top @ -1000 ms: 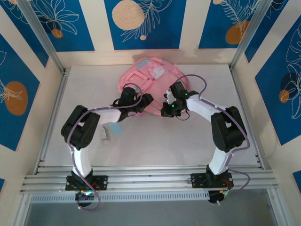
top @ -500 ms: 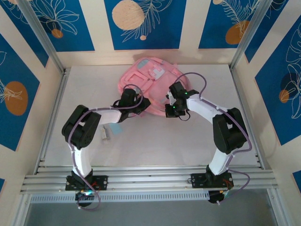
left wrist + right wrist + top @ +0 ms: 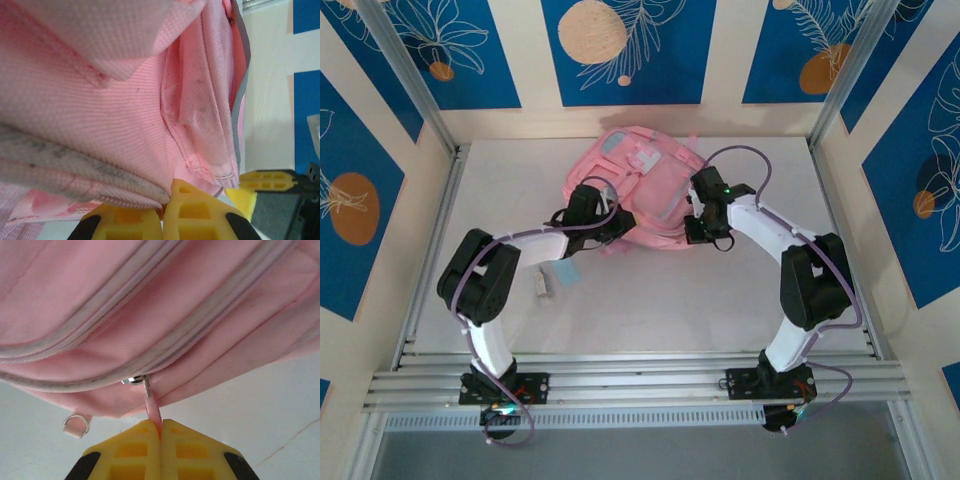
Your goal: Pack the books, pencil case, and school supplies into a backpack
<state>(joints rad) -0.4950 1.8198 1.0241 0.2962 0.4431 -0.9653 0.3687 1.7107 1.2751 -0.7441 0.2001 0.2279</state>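
Right gripper [image 3: 160, 432] on face-up backpack's [image 3: 645, 175] zipper pull [image 3: 153, 409]

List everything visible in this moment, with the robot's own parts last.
backpack: one, pink with grey trim, far middle of the table
zip pull: one, pink, on the backpack's near side
square: one, light blue, flat on the left part of the table
oblong piece: one, white, just left of the square
table: one, white, under everything
left gripper: one, yellow fingers, shut on a fabric edge of the backpack
right gripper: one, yellow fingers, shut on the zip pull
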